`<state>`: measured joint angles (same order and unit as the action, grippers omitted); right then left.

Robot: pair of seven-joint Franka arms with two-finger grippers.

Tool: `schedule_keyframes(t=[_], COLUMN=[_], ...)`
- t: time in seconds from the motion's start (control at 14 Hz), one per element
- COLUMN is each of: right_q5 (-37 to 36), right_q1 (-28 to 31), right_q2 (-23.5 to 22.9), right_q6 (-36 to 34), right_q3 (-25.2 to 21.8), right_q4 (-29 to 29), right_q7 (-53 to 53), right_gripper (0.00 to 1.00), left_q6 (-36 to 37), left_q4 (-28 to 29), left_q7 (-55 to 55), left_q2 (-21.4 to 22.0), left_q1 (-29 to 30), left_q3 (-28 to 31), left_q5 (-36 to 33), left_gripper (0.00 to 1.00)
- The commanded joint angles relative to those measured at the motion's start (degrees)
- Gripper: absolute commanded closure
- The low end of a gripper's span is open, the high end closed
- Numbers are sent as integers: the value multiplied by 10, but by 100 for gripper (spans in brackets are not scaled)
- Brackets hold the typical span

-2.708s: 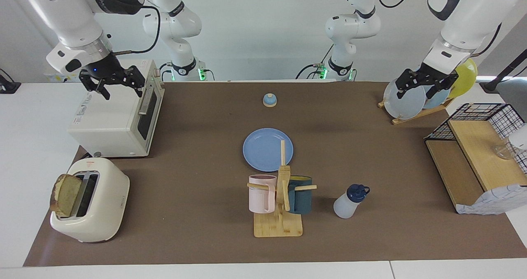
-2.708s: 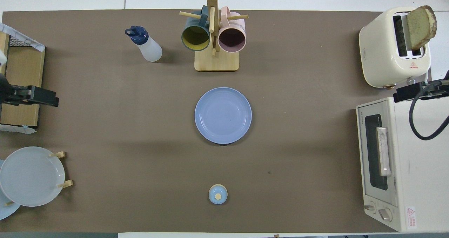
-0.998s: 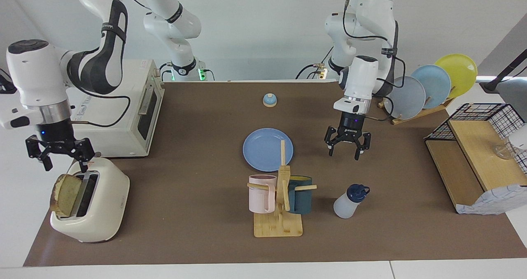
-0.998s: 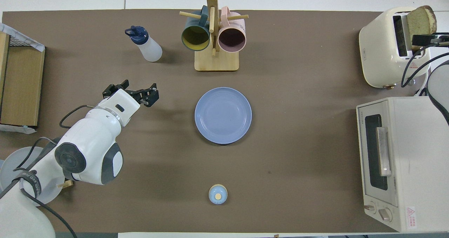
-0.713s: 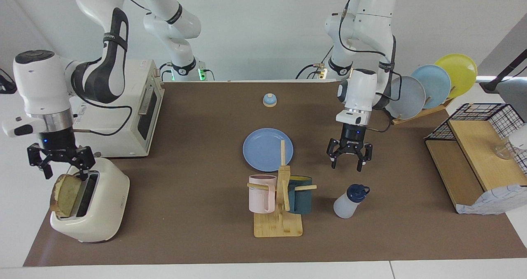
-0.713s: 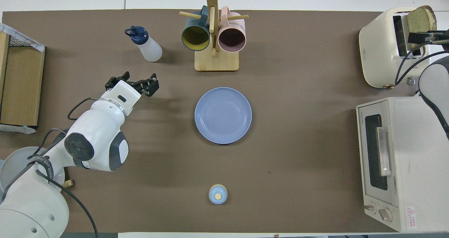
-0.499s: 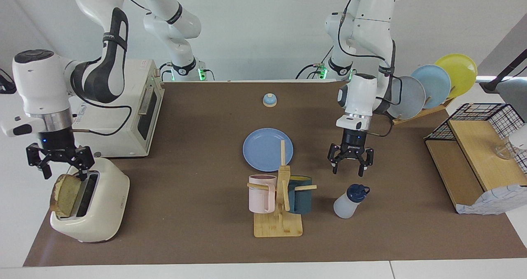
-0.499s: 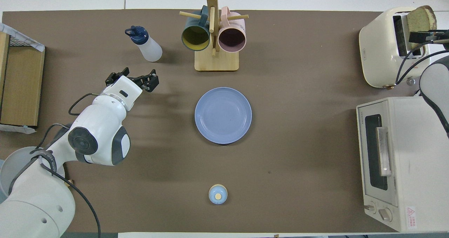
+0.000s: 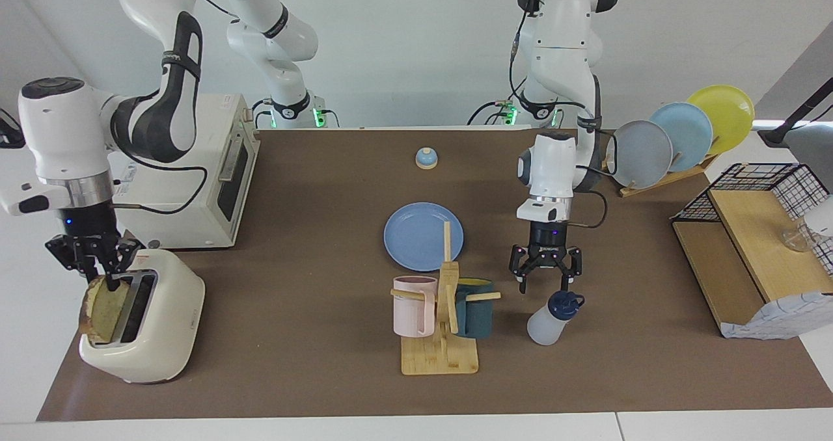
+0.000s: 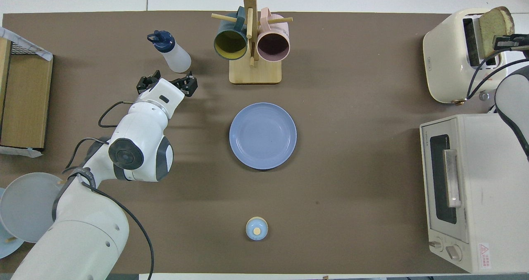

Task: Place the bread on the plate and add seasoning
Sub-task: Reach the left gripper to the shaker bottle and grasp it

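The bread (image 9: 103, 309) stands upright in the cream toaster (image 9: 156, 327), at the right arm's end of the table. My right gripper (image 9: 104, 278) points down at a slant, its fingers drawn in on the slice's top edge; in the overhead view it (image 10: 505, 43) sits at the bread (image 10: 494, 26). The blue plate (image 9: 420, 233) (image 10: 263, 135) lies bare mid-table. The seasoning bottle (image 9: 550, 320) (image 10: 175, 58) stands upright beside the mug rack. My left gripper (image 9: 545, 280) (image 10: 167, 82) hangs open over the mat, right by the bottle's white body and not touching it.
A wooden mug rack (image 9: 442, 337) with a pink and a dark mug stands beside the bottle. A white toaster oven (image 9: 189, 181) sits next to the toaster. A small bell (image 9: 426, 159), racked plates (image 9: 677, 143) and a wire shelf (image 9: 761, 246) are also here.
My right gripper dropped onto the bread and its fingers closed in on the slice's top. My left gripper travelled from the plate rack down to the bottle, staying open.
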<state>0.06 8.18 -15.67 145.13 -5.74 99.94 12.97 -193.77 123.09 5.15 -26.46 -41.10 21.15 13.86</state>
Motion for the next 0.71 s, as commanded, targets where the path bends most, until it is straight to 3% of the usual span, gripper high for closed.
schedule_keyframes(t=[0.0,0.14,0.21,0.29,0.43,0.64], right_q5=[13,13,12,11,11,9], right_q1=[9,10,10,10,4,-1], right_q2=[-2,-2,-1,0,1,14], right_q6=[-4,-5,-8,-30,-138,-237], right_q3=[5,5,5,5,5,9], right_q4=[-4,-5,-5,-9,-60,-121], right_q7=[23,22,22,23,21,19], right_gripper=[88,91,100,100,100,100], left_q6=[1,36,43,44,47,67], left_q4=[-54,-101,-111,-123,-130,-131], left_q7=[-1,-1,0,0,0,0], left_q2=[-48,-68,-73,-84,-91,-91], left_q1=[-8,-7,-4,-2,0,0], left_q3=[24,27,27,28,27,27], left_q5=[13,13,13,13,11,11], left_gripper=[0,0,0,0,0,0])
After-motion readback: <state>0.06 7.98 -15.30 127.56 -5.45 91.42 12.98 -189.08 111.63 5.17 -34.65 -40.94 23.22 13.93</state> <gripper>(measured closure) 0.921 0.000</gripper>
